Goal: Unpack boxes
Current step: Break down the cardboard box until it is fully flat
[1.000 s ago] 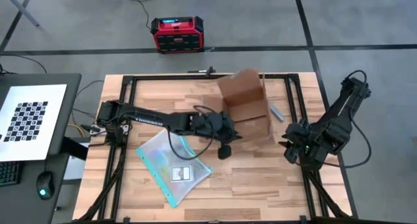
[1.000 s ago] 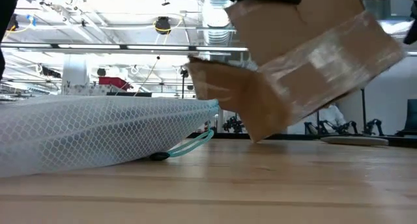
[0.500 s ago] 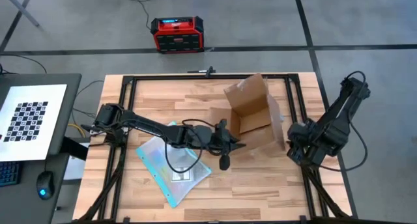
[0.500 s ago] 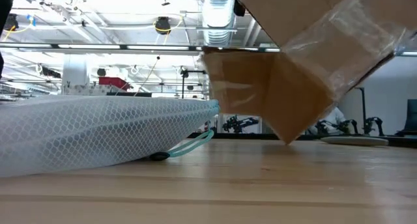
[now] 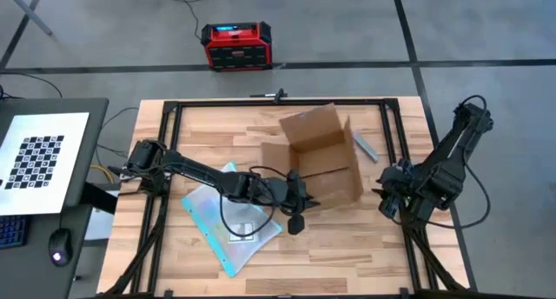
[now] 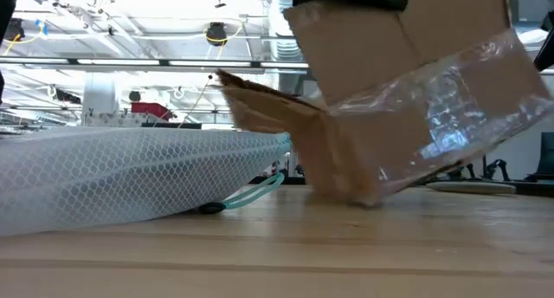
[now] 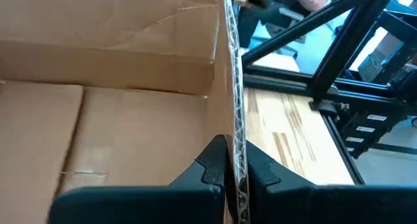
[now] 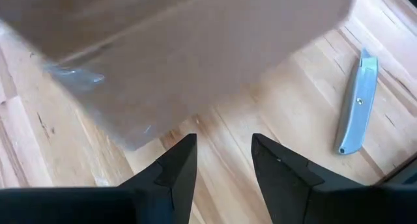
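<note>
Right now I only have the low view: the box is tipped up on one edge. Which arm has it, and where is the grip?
Observer: The left gripper is shut on the box. The left wrist view shows it pinching the open edge of one wall.
Operator: Right arm involved?
Observer: No. The right gripper is open near the table's right edge, beside the box, with nothing between its fingers.
Operator: Anything inside the box?
Observer: What the left wrist view shows of the inside is bare cardboard. I can't see all of it.
</note>
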